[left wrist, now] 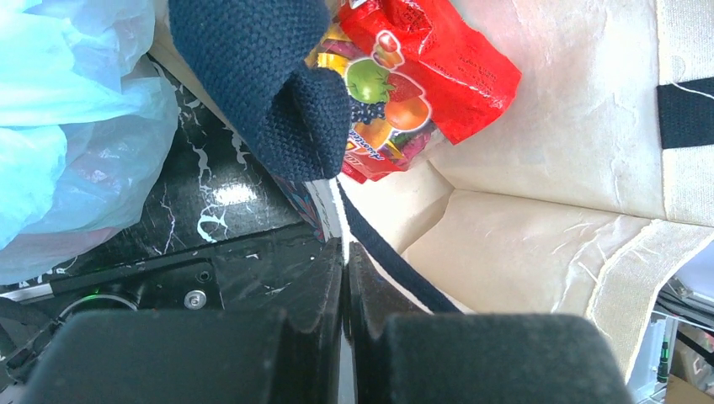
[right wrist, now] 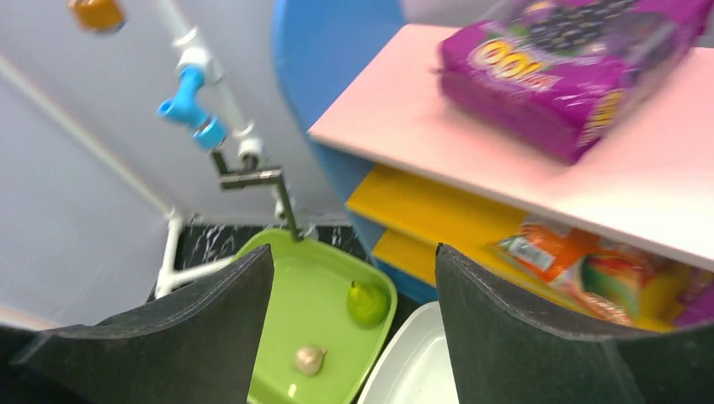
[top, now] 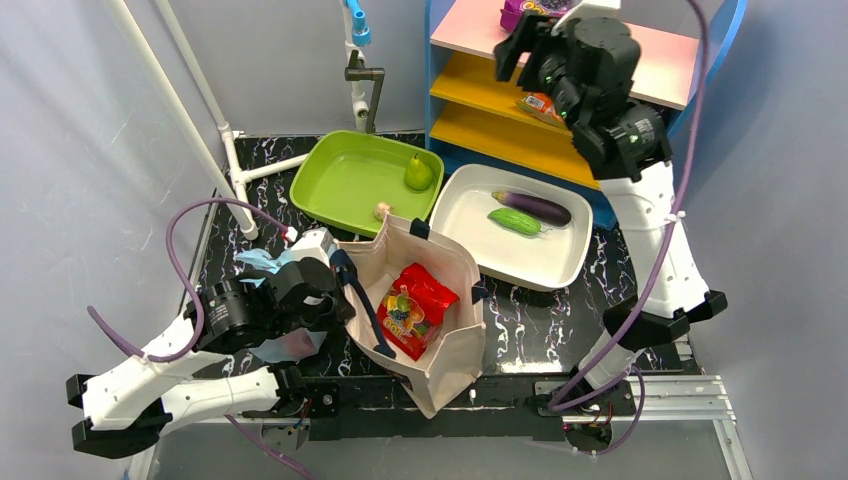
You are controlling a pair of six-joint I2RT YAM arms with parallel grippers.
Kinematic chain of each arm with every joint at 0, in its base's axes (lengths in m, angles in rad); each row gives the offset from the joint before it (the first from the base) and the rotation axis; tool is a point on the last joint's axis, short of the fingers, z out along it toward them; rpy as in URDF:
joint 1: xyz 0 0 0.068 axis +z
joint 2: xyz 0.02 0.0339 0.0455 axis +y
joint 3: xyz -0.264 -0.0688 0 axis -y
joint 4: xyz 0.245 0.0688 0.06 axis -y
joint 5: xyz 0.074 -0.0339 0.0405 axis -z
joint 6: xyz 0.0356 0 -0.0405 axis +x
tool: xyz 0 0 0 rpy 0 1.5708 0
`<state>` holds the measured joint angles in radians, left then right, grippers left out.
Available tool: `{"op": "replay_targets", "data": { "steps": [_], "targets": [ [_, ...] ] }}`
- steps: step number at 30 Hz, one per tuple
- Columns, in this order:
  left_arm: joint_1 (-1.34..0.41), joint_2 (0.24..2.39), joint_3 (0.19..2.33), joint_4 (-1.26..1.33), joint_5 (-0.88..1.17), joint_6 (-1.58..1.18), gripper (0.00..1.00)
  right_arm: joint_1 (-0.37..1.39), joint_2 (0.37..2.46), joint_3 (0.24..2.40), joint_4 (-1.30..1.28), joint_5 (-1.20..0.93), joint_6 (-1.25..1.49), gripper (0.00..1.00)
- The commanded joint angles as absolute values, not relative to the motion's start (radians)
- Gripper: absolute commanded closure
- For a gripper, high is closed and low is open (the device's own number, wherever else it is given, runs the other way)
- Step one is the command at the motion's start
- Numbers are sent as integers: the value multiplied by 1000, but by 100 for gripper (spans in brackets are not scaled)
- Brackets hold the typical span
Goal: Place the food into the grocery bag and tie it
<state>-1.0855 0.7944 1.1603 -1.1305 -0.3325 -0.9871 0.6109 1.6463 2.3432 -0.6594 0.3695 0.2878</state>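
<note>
- At the tabletop's left edge: grocery bag (top: 262, 262) (light-blue, crumpled), just beside the left gripper (left wrist: 345, 252), which is clamped tight on the canvas tote (top: 455, 350) rim.
- Right gripper (right wrist: 354, 252): spread wide, empty, near the shelf (right wrist: 505, 168).
- Risk: a pull may topple the tote.

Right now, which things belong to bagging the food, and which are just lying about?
In the job: canvas tote, pinched at its rim by the left gripper; red snack pack inside it; purple snack pack near the open right gripper; light-blue plastic bag.
Lying about: pear, garlic, aubergine, cucumber, green tray, white tray.
</note>
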Motion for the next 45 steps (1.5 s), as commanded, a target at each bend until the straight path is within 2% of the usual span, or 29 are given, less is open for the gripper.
{"op": "replay_targets", "data": {
  "steps": [1, 9, 19, 27, 45],
  "targets": [
    [-1082, 816, 1167, -1138, -336, -941, 100, 470, 1639, 2410, -584, 269, 382, 23],
    [-1082, 820, 1135, -1121, -355, -944, 100, 272, 1742, 2497, -570, 117, 440, 23],
    [-1081, 903, 1153, -1102, -373, -840, 100, 130, 1857, 2525, -514, 12, 580, 25],
    [-1082, 963, 1154, -1059, -389, -789, 100, 89, 1921, 2526, -495, -48, 641, 25],
    [-1008, 1017, 1193, -1042, -367, -666, 100, 77, 2028, 2539, -472, -15, 669, 25]
  ]
}}
